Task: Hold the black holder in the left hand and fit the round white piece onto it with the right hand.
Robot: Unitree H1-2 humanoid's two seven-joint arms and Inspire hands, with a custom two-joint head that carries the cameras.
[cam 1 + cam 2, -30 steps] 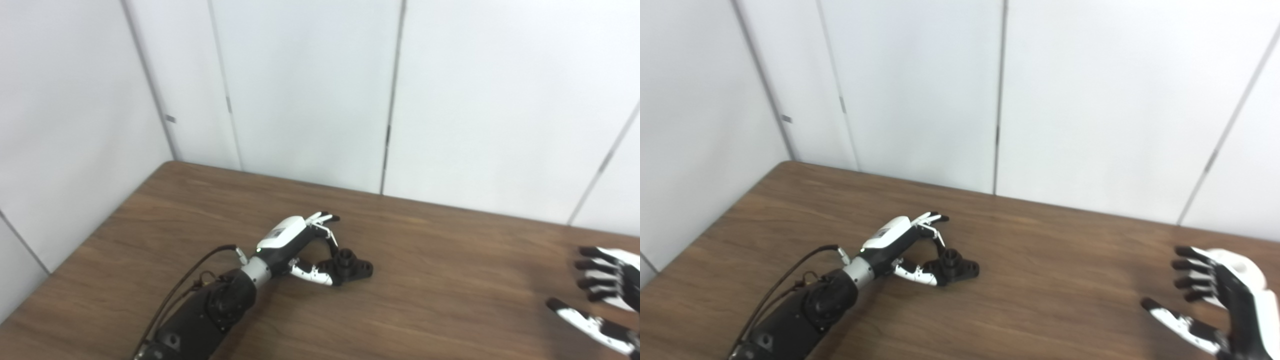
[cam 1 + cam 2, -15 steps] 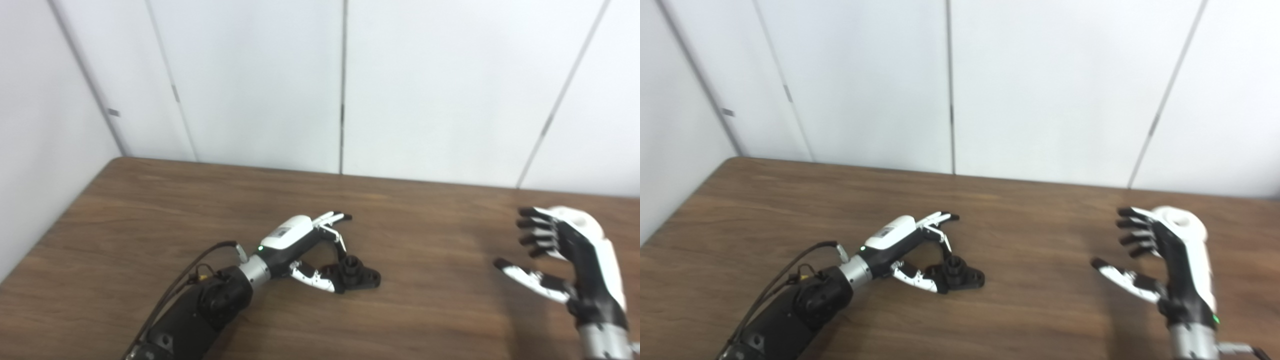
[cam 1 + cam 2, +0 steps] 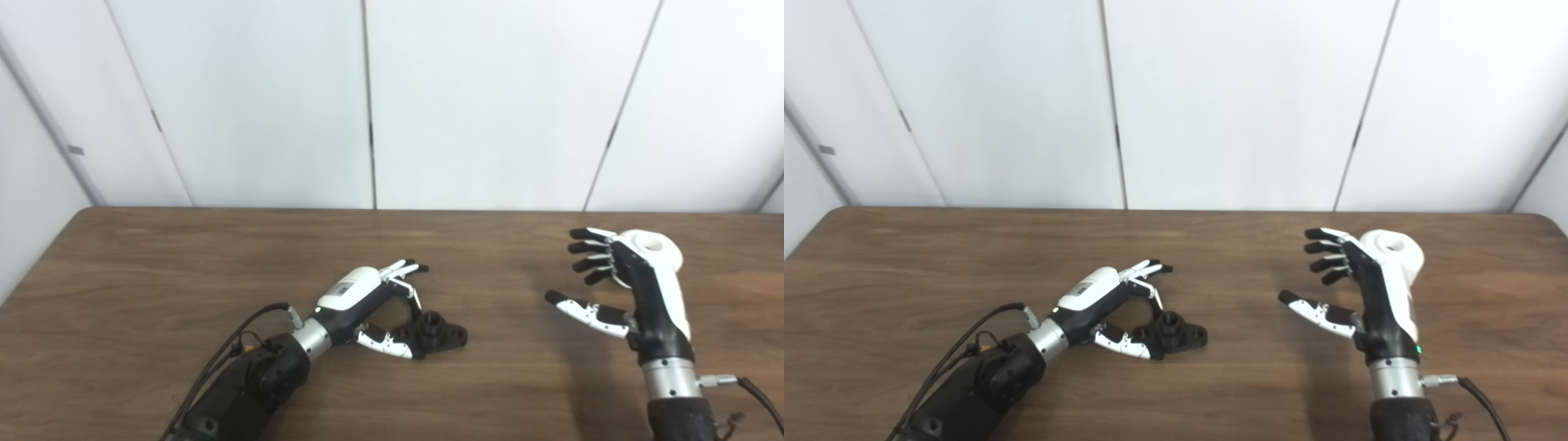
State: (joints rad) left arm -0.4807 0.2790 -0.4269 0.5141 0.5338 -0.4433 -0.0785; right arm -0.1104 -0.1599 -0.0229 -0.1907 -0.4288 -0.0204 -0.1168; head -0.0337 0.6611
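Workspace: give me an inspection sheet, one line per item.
Surface: brown wood-grain table, no marks seen.
Job's things: black holder lies flat on the table; round white piece lies on the table behind the right hand.
Clutter: nothing seen.
Hands: left hand is low over the table, fingers around the holder's near end, not lifting it; right hand is open, fingers spread, holding nothing.
Cables: black cable loops at the left wrist; another cable leaves the right wrist.
Surroundings: white wall panels with dark seams behind the table.
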